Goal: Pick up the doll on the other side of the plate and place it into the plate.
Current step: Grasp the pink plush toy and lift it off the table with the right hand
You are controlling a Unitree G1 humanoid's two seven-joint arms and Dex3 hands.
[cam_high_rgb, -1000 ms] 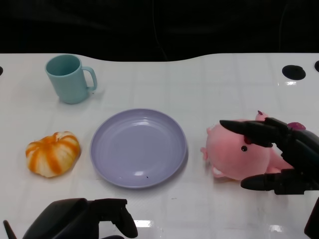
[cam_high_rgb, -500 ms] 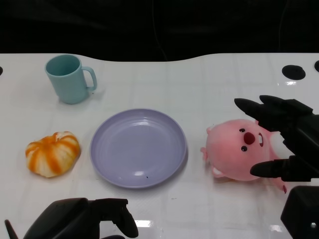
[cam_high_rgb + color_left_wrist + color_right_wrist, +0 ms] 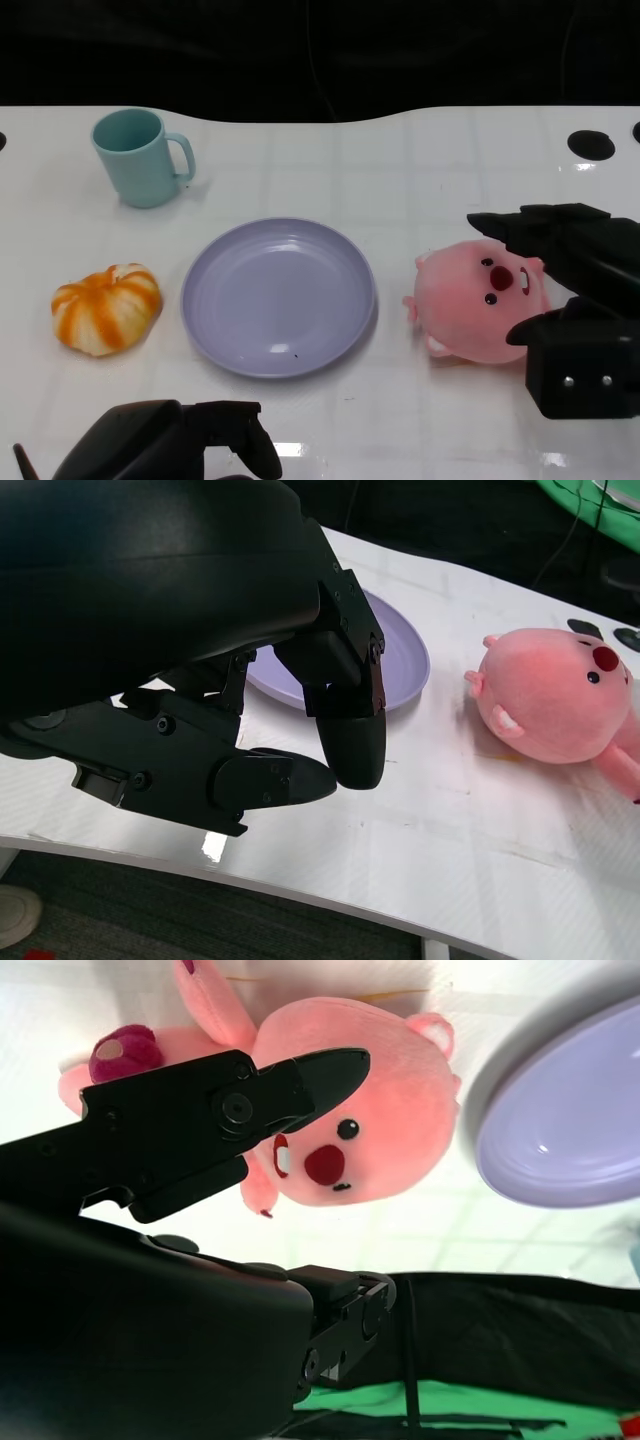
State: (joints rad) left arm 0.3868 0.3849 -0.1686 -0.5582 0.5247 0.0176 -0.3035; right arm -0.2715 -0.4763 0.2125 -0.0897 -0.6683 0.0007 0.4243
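The pink plush doll (image 3: 465,312) lies on the white table just right of the lilac plate (image 3: 205,300), face up toward the camera. My right hand (image 3: 578,300) stands at the doll's right side with its fingers (image 3: 520,228) spread over the doll's top and the thumb at its near side, holding nothing. The right wrist view shows the doll (image 3: 385,1125) beyond one finger (image 3: 235,1110), with the plate (image 3: 580,1130) past it. My left hand (image 3: 170,445) rests low at the near edge, fingers curled in with nothing in them; in its wrist view (image 3: 200,660) doll (image 3: 550,695) and plate (image 3: 405,665) lie beyond.
An orange-and-white pumpkin toy (image 3: 105,308) sits left of the plate. A teal mug (image 3: 140,157) stands at the back left. A black round hole (image 3: 590,144) marks the table's far right, and the dark far edge runs behind.
My right hand has drawn back to the right and farther away, off the doll's face, which now shows in full. The doll, plate and left hand have stayed put.
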